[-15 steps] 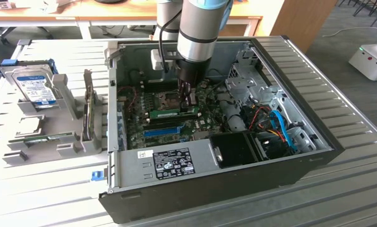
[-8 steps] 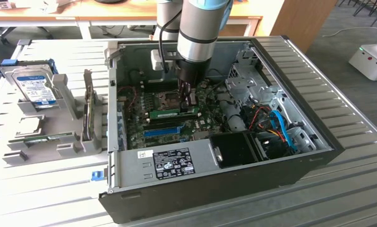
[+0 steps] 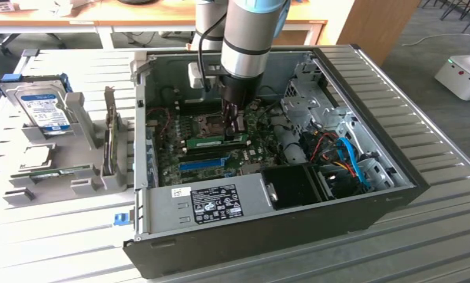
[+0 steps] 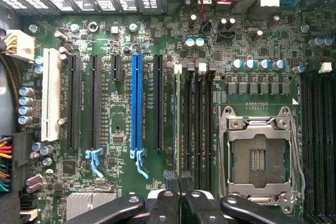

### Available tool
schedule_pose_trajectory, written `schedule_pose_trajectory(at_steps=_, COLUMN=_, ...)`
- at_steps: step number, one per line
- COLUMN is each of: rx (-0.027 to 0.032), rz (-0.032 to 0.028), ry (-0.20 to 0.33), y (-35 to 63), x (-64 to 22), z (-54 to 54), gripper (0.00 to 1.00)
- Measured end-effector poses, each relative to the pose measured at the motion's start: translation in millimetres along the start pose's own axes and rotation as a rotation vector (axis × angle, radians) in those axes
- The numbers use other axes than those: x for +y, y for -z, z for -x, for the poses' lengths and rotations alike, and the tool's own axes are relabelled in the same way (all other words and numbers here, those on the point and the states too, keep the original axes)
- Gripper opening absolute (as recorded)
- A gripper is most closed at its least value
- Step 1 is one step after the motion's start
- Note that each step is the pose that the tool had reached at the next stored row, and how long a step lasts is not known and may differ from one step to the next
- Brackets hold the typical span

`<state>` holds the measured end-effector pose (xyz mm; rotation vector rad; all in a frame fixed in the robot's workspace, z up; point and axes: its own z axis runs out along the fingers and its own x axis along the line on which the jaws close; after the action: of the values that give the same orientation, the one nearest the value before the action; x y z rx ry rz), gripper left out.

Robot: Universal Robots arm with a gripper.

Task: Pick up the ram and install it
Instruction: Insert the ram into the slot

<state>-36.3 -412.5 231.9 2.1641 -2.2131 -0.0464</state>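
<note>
Inside the computer case (image 3: 361,212), the ram (image 3: 211,142) stands slotted — closed gripper (image 4: 180,176) over one end.

1. Pale slatted table (image 3: 439,247), ribbed from edge to edge.
2. Standing on it: open black computer case (image 3: 298,230), filling the middle.
3. Just beside the case, toward the exterior view's left: grey rack (image 3: 84,186).

- The computer case (image 3: 243,242) sits on the tabletop (image 3: 439,236)
- The ram (image 3: 213,141) stands in a motherboard (image 3: 260,118) slot inside the case, under the tool (image 3: 237,131)
- The hard drive (image 3: 46,112) lies beside the case, on the exterior view's left
</note>
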Motion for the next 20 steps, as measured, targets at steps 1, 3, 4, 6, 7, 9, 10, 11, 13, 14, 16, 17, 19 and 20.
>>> schedule_pose_trajectory(at_steps=1, rx=-0.0001, rz=0.0, ry=0.0, y=0.0, x=0.0, z=0.0, gripper=0.12)
schedule_pose_trajectory(at_steps=3, rx=-0.0001, rz=0.0, ry=0.0, y=-0.4, x=0.0, z=0.0, gripper=0.12)
schedule_pose_trajectory(at_steps=4, rx=-0.0001, rz=0.0, ry=0.0, y=-0.5, x=0.0, z=0.0, gripper=0.12)
schedule_pose_trajectory(at_steps=6, rx=0.0, rz=0.0, ry=0.0, y=-0.5, x=0.0, z=0.0, gripper=0.12)
schedule_pose_trajectory(at_steps=7, rx=0.0, rz=0.0, ry=0.0, y=-0.5, x=0.0, z=0.0, gripper=0.12)
schedule_pose_trajectory(at_steps=9, rx=-0.0001, rz=0.0, ry=0.0, y=-0.5, x=0.0, z=0.0, gripper=0.12)
schedule_pose_trajectory(at_steps=10, rx=-0.0002, rz=0.0, ry=0.0, y=-0.6, x=0.0, z=0.1, gripper=0.12)
schedule_pose_trajectory(at_steps=11, rx=-0.0004, rz=-0.0001, ry=0.0, y=-0.8, x=-0.1, z=0.4, gripper=0.12)
schedule_pose_trajectory(at_steps=13, rx=-0.0002, rz=0.0, ry=0.0, y=-0.9, x=0.0, z=1.1, gripper=0.12)
schedule_pose_trajectory(at_steps=14, rx=-0.0001, rz=0.0, ry=0.0, y=-0.9, x=-0.1, z=1.1, gripper=0.12)
schedule_pose_trajectory(at_steps=16, rx=-0.0001, rz=0.0, ry=0.0, y=-0.8, x=0.0, z=1.1, gripper=0.12)
schedule_pose_trajectory(at_steps=17, rx=-0.0001, rz=0.0, ry=0.0, y=-0.8, x=0.0, z=1.1, gripper=0.12)
schedule_pose_trajectory(at_steps=19, rx=0.0, rz=0.0, ry=0.0, y=-1.1, x=0.0, z=1.1, gripper=0.12)
schedule_pose_trajectory(at_steps=20, rx=-0.0001, rz=0.0, ry=0.0, y=-1.4, x=-0.1, z=1.2, gripper=0.12)
